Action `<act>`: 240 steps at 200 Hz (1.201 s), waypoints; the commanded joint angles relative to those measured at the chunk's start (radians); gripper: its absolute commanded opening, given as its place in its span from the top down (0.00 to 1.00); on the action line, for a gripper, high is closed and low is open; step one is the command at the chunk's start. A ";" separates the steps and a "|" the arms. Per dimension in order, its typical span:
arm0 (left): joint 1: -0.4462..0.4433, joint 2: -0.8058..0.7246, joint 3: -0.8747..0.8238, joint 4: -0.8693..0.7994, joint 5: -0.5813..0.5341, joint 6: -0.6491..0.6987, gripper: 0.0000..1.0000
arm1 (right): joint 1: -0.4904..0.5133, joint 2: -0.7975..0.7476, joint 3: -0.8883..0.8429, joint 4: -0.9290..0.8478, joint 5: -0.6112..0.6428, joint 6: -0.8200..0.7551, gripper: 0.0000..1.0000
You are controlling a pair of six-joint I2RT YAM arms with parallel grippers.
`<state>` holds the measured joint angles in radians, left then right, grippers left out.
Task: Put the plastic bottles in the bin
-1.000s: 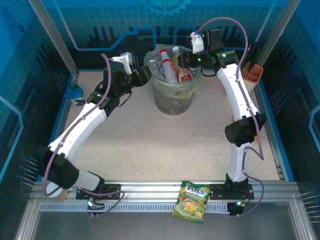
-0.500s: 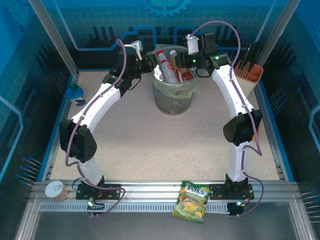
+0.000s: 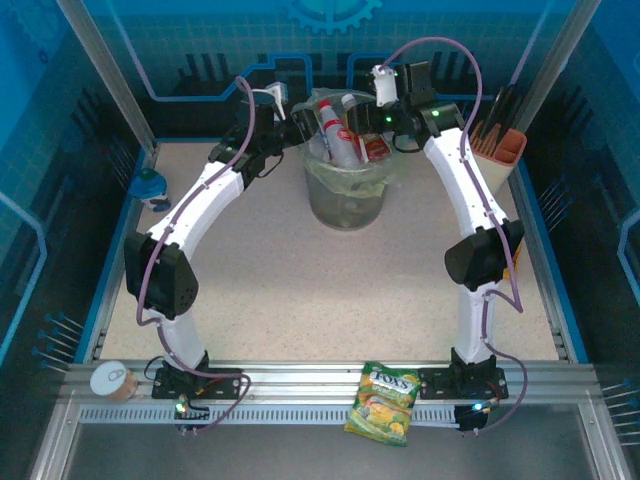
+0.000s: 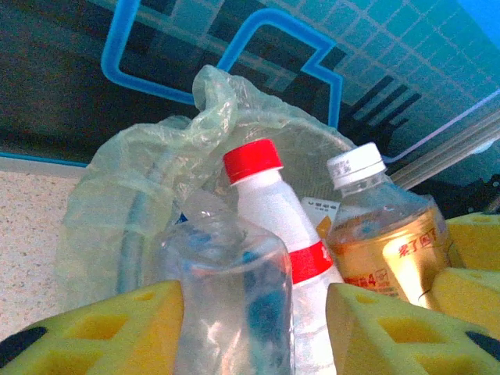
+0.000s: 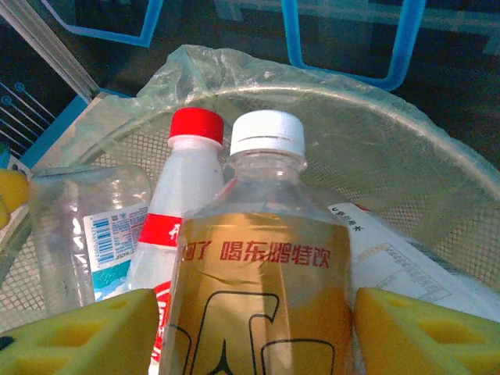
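One second earlier the left arm was a little higher over the table (image 3: 300, 290), with its claw a little short of the rim. It has now come to the round grey waste bin lined with a pale green plastic bag (image 3: 345, 205). The right arm has also moved a little closer to the bin from the other side.

The left claw (image 4: 254, 293) is over the bin with the clear crumpled plastic bottle (image 4: 226, 297) between its yellow pads. One pad is clearly apart from the bottle, so I judge this claw has released it.

The right claw (image 5: 254, 301) has the white-capped bottle with the amber label (image 5: 262, 273) between its pads. The pads are very near to its sides, and I cannot tell if they press it.

Both bottles stand in the bin beside the white bottle with the red cap (image 5: 183, 180). For the task this means two more bottles are probably delivered. A small blue-topped object (image 3: 150, 186) near the left table edge may be another bottle, but it is too small to tell.
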<state>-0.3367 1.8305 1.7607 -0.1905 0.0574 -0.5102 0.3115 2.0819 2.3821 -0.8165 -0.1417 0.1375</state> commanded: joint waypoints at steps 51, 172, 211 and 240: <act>0.009 -0.118 0.104 -0.124 0.038 0.113 0.19 | 0.012 -0.043 0.117 -0.091 0.016 -0.016 0.11; 0.034 -0.840 -0.663 -0.209 -0.336 0.318 0.01 | -0.063 -0.757 -0.893 0.206 0.259 -0.016 0.00; 0.041 -0.971 -0.964 -0.158 -0.529 0.323 0.01 | -0.068 -0.900 -1.269 0.357 0.326 0.021 0.00; 0.045 -0.953 -1.139 0.003 -0.616 0.353 0.01 | -0.071 -0.923 -1.478 0.515 0.374 0.018 0.00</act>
<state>-0.3027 0.8658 0.7219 -0.3374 -0.4183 -0.2028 0.2539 1.1900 1.0187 -0.4927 0.1577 0.1425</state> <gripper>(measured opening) 0.992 0.996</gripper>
